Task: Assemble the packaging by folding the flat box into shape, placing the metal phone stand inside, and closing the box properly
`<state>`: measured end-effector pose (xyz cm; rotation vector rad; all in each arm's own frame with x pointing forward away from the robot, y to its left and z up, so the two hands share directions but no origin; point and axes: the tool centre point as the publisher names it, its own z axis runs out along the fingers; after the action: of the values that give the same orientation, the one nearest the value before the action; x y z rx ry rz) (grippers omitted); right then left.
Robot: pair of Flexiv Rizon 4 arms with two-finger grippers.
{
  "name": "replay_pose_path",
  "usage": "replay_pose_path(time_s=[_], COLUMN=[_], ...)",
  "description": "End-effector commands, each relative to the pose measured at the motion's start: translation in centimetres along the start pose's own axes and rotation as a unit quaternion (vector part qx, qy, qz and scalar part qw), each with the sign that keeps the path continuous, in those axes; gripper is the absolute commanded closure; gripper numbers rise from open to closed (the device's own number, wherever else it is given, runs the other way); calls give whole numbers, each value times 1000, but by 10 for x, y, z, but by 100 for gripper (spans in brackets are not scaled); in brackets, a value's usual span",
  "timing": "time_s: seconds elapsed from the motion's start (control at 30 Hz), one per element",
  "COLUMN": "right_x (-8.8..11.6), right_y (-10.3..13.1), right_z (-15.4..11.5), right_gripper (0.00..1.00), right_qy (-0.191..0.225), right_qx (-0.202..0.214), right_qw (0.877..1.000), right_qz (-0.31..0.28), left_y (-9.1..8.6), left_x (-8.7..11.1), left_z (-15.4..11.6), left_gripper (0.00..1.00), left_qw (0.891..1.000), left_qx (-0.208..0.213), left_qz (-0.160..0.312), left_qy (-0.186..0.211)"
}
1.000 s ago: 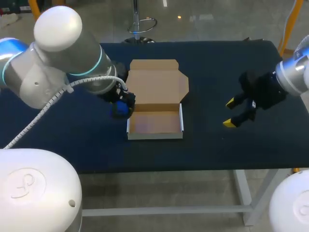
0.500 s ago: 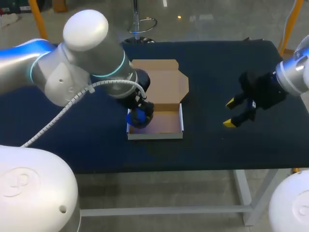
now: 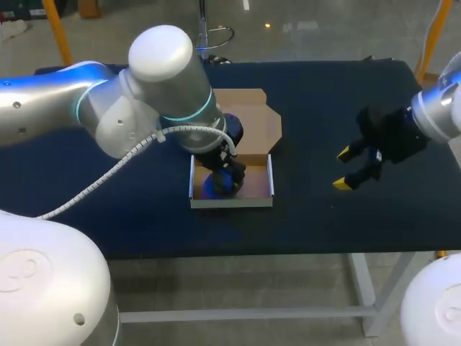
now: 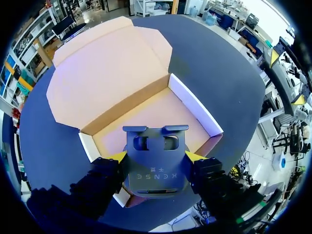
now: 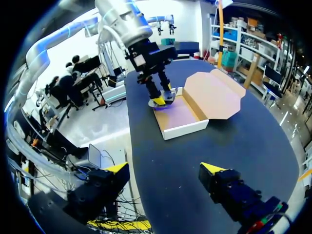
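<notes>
The left arm point(image 3: 144, 108) is extended from the left side over the dark surface point(image 3: 324, 223). The left fingers point(image 4: 119, 157) are clenched on the metal phone stand point(image 4: 156, 178), which is gripped on both sides by the yellow tips. The stand is held flat between the fingers, with its two hooked feet pointing ahead of them. Directly beneath and ahead of the fingers the box point(image 4: 161, 109) is seen, folded into a shallow open tray with white-edged walls. The stand is held over the tray's nearer half, and whether the tray floor is touched cannot be told. Beyond the tray, further ahead of the fingers, the lid point(image 4: 107, 73) is laid back flat on the surface and is joined along the far wall. Well apart to the right, the right fingers point(image 3: 344, 153) are spread wide and released, with nothing between them. The tray and the left fingers are seen far ahead of them.
</notes>
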<state>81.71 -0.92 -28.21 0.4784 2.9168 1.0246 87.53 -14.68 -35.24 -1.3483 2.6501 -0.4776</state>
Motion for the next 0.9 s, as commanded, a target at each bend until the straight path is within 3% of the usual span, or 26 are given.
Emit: replay_pose_path(time_s=[0.03, 0.47, 0.9], right_x=[0, 0, 0], right_y=[0, 0, 0], right_z=[-1, -1, -1], right_gripper=[0, 0, 0], right_qy=[2, 2, 2], right_qx=[-2, -2, -2], right_qw=[1000, 1000, 1000], right_qz=[-1, -1, -1], left_y=[-7, -17, -19], left_x=[11, 12, 7], left_z=[16, 42, 28], left_gripper=[100, 100, 100], left_qw=[1000, 1000, 1000], left_qx=[-6, -10, -3], left_qz=[5, 1, 5], left_qy=[-7, -16, -6])
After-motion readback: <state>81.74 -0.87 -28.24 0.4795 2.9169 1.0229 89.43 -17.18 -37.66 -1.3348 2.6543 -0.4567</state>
